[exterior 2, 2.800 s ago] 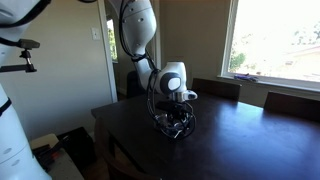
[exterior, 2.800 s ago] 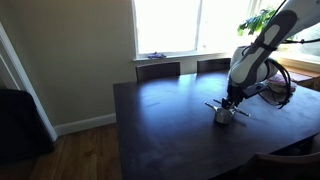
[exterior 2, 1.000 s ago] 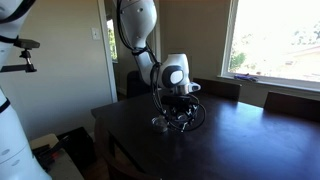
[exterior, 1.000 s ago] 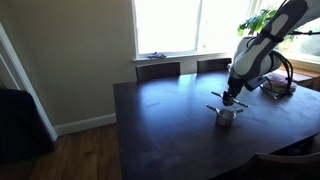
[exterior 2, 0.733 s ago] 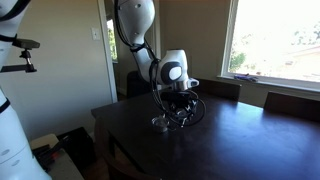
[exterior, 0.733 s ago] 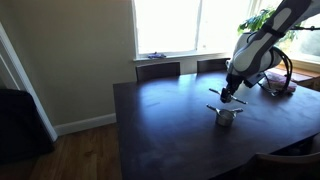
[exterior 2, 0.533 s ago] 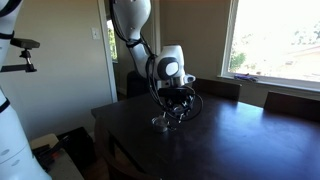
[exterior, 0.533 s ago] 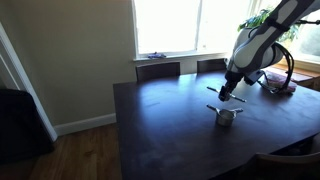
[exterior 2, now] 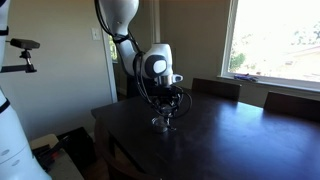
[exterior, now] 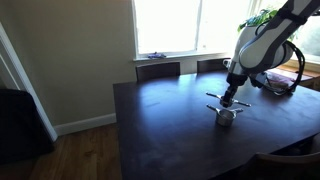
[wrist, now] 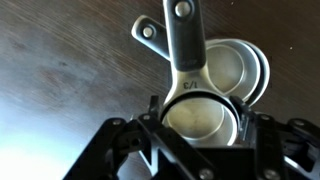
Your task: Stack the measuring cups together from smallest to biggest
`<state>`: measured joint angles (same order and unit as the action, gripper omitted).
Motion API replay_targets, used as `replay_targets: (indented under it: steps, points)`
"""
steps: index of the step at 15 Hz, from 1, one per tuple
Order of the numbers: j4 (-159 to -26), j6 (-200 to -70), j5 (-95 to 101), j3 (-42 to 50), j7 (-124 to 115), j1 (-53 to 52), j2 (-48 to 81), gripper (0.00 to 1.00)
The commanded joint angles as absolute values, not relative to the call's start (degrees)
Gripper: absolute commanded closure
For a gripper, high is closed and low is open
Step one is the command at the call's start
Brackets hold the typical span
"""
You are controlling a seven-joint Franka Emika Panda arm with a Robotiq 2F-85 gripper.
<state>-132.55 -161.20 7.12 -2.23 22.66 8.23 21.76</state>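
Exterior views, left to right: dark wooden bench [exterior: 165,125] fills the middle of the room, two chair backs [exterior: 158,70] at its far edge under the window. Arm comes in from 2 o'clock in an exterior view, and the end effector [exterior: 229,101] points down over the right part of the bench, right above the measuring cups [exterior: 226,116]. A thin handle sticks out at about 9 o'clock from the fingers. A loop of black cable [exterior: 281,88] hangs from the arm at 2 o'clock of the cups, apart from them. In an exterior view from the opposite side, the end effector [exterior 2: 166,112] hangs over the near-left part of the bench [exterior 2: 245,140], with the measuring cups [exterior 2: 161,124] small and shiny just under it. Wrist view: the end effector [wrist: 205,125] is narrowed onto the 1/3 cup [wrist: 203,115], a finger against the rim at 9 o'clock and one at 3 o'clock. Its flat handle runs to 12 o'clock, and "1/3" is stamped near the bowl. A second handle [wrist: 150,33] lies just beside it, pointing to 11 o'clock. The other cups [wrist: 245,65], nested rim in rim, sit at 1 o'clock, partly hidden behind the 1/3 cup. The 1/3 cup is clear above them.
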Motion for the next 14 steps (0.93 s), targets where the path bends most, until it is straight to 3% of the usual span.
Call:
replay_targets:
  steps: [1, 14]
  points:
    - [-137.2, -159.1, 8.8, -2.1, 24.3, 8.1, 17.7, 0.55]
    - [-137.8, -159.9, 11.3, -2.0, 25.4, 7.0, 20.2, 0.55]
